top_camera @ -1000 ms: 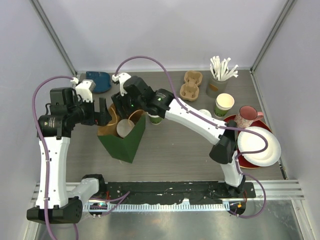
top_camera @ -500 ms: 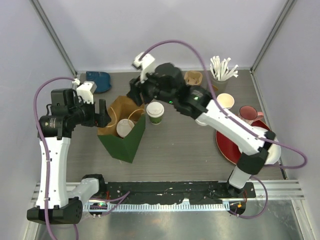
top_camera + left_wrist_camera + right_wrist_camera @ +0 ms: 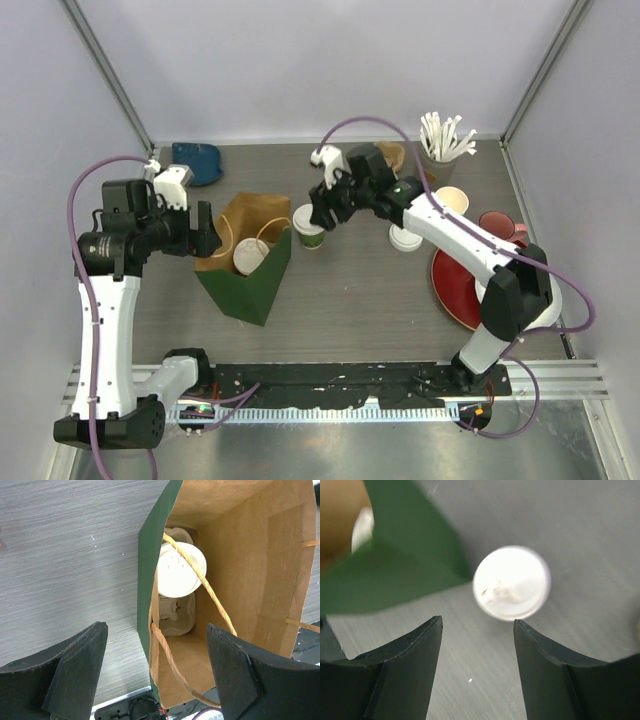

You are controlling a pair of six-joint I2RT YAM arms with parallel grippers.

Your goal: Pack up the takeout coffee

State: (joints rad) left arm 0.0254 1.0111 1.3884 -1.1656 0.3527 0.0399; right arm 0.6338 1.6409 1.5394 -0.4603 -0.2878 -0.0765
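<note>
Left claw (image 3: pixel 156 626): spread wide, nothing pinched; one finger over bare table, the other over the bag's open mouth, green wall running between them.
Paper bag (image 3: pixel 248 292): upright on the table (image 3: pixel 350 310), green outside, brown inside, mouth gaping, rope handles (image 3: pixel 200 580) flopped across the opening.
Pulp carrier (image 3: pixel 175 619): down on the bag's floor.
First coffee (image 3: pixel 181 571): in the bag, seated in the carrier, white lid on, one handle draped right over it.
Second coffee (image 3: pixel 310 226): out on the table, just right of the bag, upright and lidded; from the right wrist, a blurred white disc beside the bag's green corner.
Right claw (image 3: pixel 477 621): fingers apart, gripping nothing, hanging over the second coffee, lid showing through the gap.
Small white round piece (image 3: pixel 405 238): on the table right of the second coffee, beside the right forearm; lid or cup, cannot tell.
Lidless cup stack (image 3: pixel 450 205): further right, cream inside showing.
Holder of white sticks (image 3: pixel 440 145): back right corner.
Pink mug (image 3: pixel 495 230): at the far edge of the red plate (image 3: pixel 455 285), far right.
</note>
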